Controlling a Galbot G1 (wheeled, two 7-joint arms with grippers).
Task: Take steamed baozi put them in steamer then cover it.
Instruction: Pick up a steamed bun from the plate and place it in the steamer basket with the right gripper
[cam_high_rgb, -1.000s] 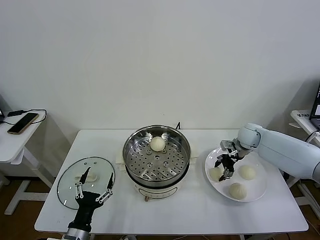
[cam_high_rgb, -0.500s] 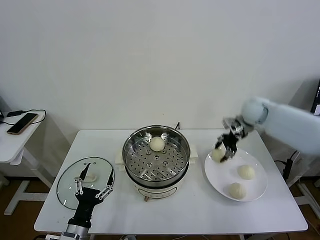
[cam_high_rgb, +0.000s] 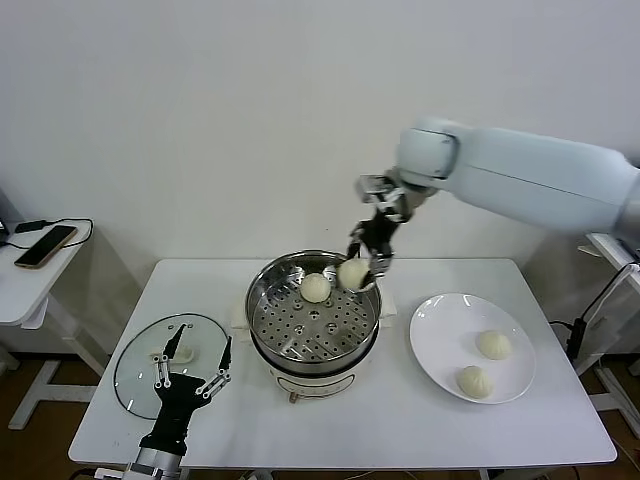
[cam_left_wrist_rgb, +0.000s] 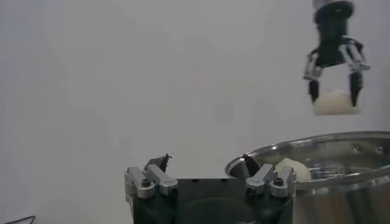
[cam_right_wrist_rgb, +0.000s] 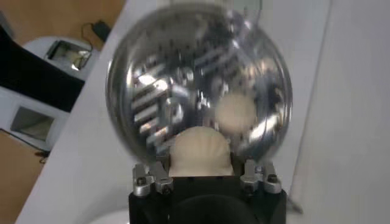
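1. Table (cam_high_rgb: 400, 420): white worktop carrying all items. The steamer (cam_high_rgb: 313, 318) stands at centre, the plate (cam_high_rgb: 440, 355) at its 3 o'clock, the glass lid (cam_high_rgb: 140, 355) at its 9 o'clock.
2. Right arm: 1 second earlier it was low over the plate; it has since swung across and up to the steamer. The right gripper (cam_high_rgb: 366, 262) now hangs above the steamer rim at about 1 o'clock, jaws closed on 1 steamed baozi (cam_high_rgb: 353, 273).
3. Steamer: 1 bun (cam_high_rgb: 316, 288) already rests on the perforated tray near 12 o'clock. The right wrist view shows the carried bun above the tray, close beside that resting bun (cam_right_wrist_rgb: 234, 111).
4. Plate: 2 buns left, 1 (cam_high_rgb: 493, 344) at 3 o'clock and 1 (cam_high_rgb: 473, 381) at 5 o'clock. The bun formerly at 9 o'clock is gone.
5. Left gripper (cam_high_rgb: 189, 377): held well above the lid's near half, jaws spread, holding nothing.
6. Status: the 2nd of 4 buns is in transit. Judged next action: lower it onto a free tray area, clear of the resting bun, then release. 2 buns and the lid step are outstanding.
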